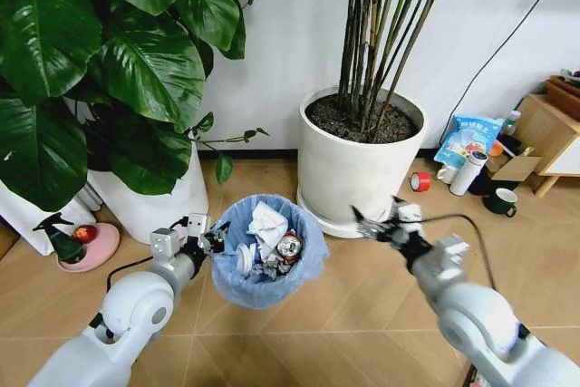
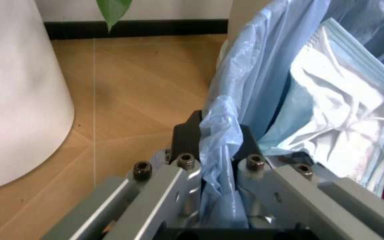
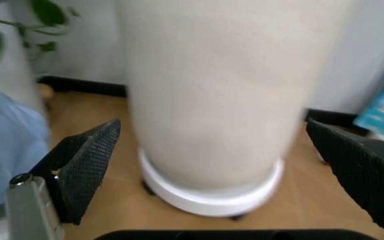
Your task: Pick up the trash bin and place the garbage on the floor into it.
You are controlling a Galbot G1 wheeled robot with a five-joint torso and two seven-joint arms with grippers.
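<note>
Trash bin (image 1: 269, 256) — rim pinched by left gripper (image 1: 217, 240).

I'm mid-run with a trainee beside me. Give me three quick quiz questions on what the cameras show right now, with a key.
1. True or false: the left tool is clamped on the rim of the small round trash bin lined with a crinkly light-blue bag.
2. The right tool is: A) open and holding nothing, B) gripping a can, C) inside the bin.
3. Fill in: a crumpled white tissue, a crushed red can and a pale-blue face mask lie ____ the bin.

Key: 1 true; 2 A; 3 inside.
</note>
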